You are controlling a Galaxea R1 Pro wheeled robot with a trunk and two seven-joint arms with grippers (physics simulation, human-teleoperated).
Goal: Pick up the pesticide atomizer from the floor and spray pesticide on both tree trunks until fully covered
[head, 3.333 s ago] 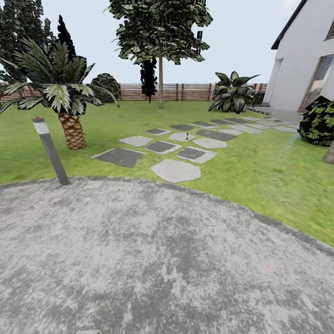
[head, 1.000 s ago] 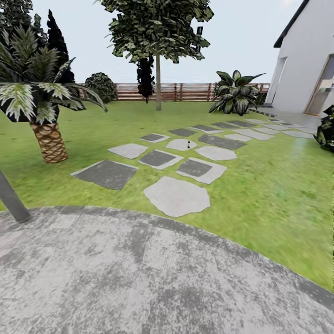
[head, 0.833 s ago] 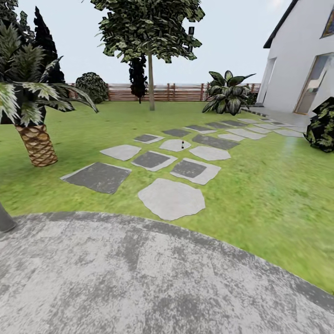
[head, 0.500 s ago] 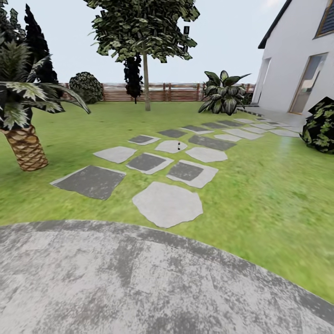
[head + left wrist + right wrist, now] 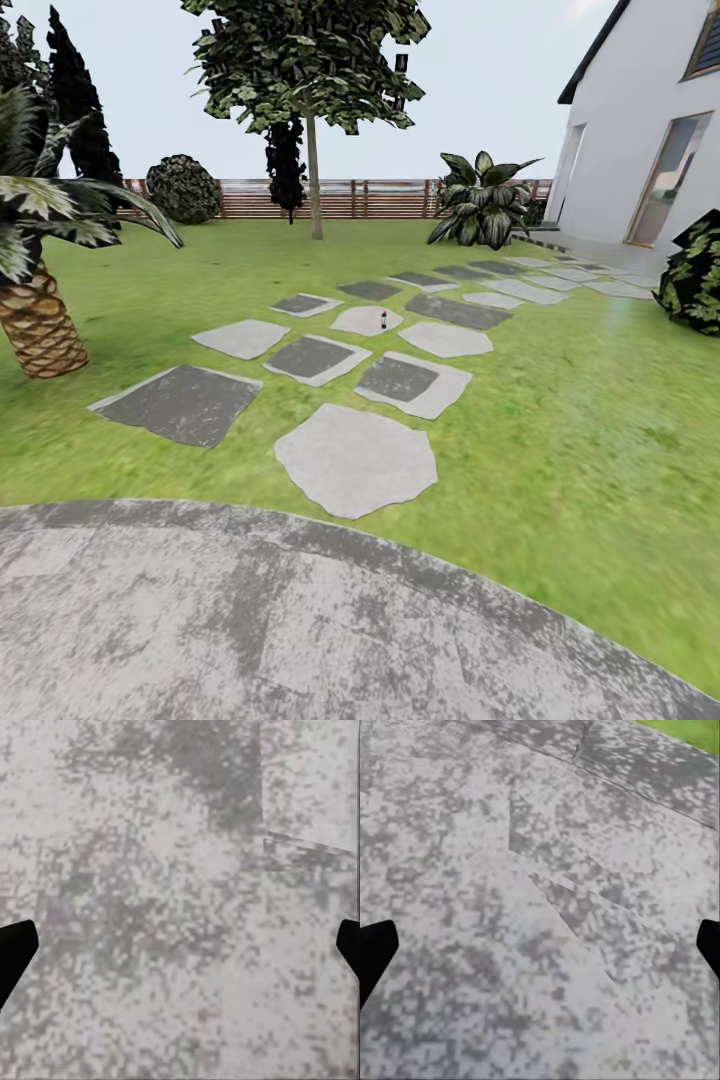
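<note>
The pesticide atomizer [image 5: 383,319] is a tiny dark bottle standing on a pale stepping stone [image 5: 366,320] out on the garden lawn [image 5: 560,400], well ahead of me. One tree [image 5: 310,60] with a straight bare trunk [image 5: 315,185] rises near the slatted fence [image 5: 380,198] at the back. In the left wrist view, my left gripper [image 5: 180,945] is open over grey paving, with its black fingertips [image 5: 15,952] at the picture's edges. My right gripper [image 5: 540,952] is open too, over paving close to the grass edge.
I stand on a round grey paved area [image 5: 250,620]. A path of grey stepping stones [image 5: 355,460] leads across the grass toward a white house [image 5: 650,130]. A short palm [image 5: 35,310] stands at the left, a dark bush [image 5: 695,270] at the right, and a broad-leaved plant [image 5: 483,200] by the fence.
The whole view has shifted: the stepping stones and atomizer now look nearer, the palm has slid toward the left edge, and the grey post has left the picture. Nothing in the garden has moved.
</note>
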